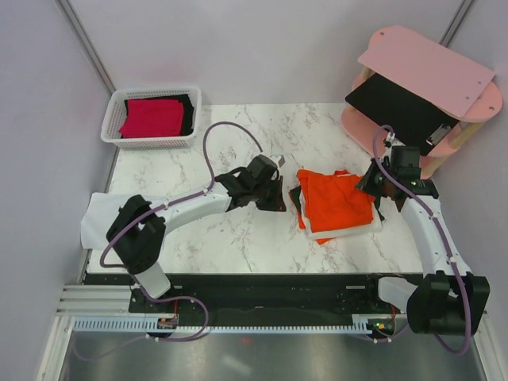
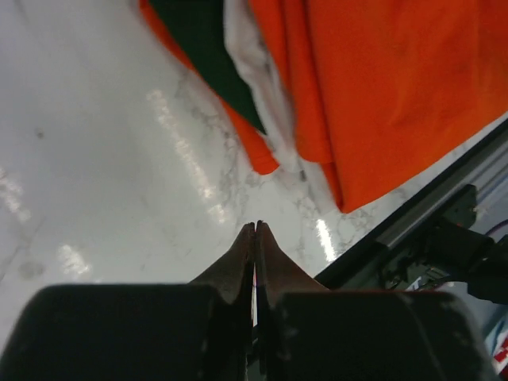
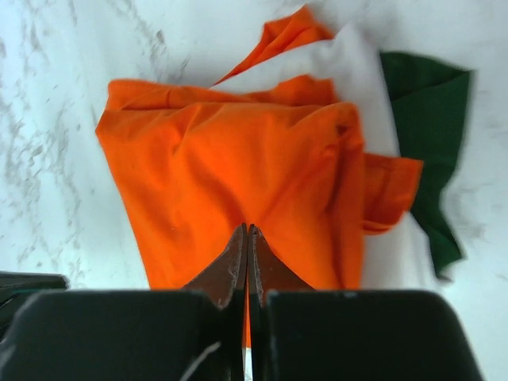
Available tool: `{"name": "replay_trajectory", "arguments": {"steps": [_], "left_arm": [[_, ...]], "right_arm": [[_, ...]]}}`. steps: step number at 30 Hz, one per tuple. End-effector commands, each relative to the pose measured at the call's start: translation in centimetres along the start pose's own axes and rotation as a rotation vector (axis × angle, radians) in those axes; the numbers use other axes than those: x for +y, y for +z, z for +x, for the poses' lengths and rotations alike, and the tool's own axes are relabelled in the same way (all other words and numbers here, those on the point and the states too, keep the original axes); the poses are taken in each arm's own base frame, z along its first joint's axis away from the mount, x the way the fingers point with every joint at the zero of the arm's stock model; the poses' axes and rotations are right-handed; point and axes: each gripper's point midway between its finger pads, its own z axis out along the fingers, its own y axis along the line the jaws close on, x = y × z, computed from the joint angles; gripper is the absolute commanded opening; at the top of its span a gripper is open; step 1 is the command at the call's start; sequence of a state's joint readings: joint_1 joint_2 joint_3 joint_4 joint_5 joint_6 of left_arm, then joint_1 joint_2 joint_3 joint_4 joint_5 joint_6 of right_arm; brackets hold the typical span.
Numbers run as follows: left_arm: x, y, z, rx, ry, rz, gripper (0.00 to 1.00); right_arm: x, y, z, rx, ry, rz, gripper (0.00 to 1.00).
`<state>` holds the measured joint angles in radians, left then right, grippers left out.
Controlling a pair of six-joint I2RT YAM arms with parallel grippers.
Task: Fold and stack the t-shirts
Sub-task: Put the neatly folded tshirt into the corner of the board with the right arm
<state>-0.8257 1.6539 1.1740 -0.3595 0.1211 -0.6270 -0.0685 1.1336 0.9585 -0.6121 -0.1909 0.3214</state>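
White marble table [image 1: 238, 238], pale walls. Orange t-shirt [image 1: 337, 198] lies between both tools.
Left gripper [image 2: 255, 226]: clenched, empty, shirt just ahead of its tips.
Right gripper [image 3: 247, 230]: clenched over the orange cloth, nothing seen pinched.
All views: green cloth [image 3: 429, 119] and white cloth [image 3: 349, 63] under it.
Top view only: basket [image 1: 119, 99] holding crimson t-shirt [image 1: 151, 117], well beyond the left gripper.

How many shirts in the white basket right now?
2 visible: a folded crimson-red shirt on top and a black shirt showing beneath it along its right edge, both in the basket. More may be hidden underneath.
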Motion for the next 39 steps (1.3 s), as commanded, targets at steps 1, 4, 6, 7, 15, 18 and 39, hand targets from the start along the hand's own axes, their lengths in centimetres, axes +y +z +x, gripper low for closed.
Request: {"name": "replay_trajectory", "arguments": {"steps": [1,4,6,7,15,18,39], "left_arm": [[-7.6,1.0,-2.5,-0.052,-0.023,0.250,0.02],[-9.9,2.4,-2.7,-0.041,-0.038,0.317,0.02],[-11.1,3.2,-2.7,-0.031,-0.049,0.377,0.02],[-12.2,3.3,-3.5,-0.059,-0.060,0.428,0.02],[-15.6,7.0,-3.6,0.016,-0.121,0.617,0.02],[-15.2,8.4,-2.6,0.049,-0.143,0.610,0.02],[-10.6,7.8,0.5,0.071,-0.041,0.427,0.02]], "right_arm": [[4.9,1.0,-0.6,-0.039,0.008,-0.303,0.00],[6.4,1.7,0.2,-0.010,0.033,-0.418,0.00],[7.6,1.9,0.1,-0.013,0.032,-0.499,0.00],[7.6,2.1,0.5,-0.001,0.051,-0.510,0.00],[6.1,5.7,2.7,0.061,0.117,-0.476,0.00],[4.4,7.5,3.6,0.079,0.136,-0.414,0.00],[3.4,10.2,3.5,0.121,0.163,-0.461,0.00]]}}
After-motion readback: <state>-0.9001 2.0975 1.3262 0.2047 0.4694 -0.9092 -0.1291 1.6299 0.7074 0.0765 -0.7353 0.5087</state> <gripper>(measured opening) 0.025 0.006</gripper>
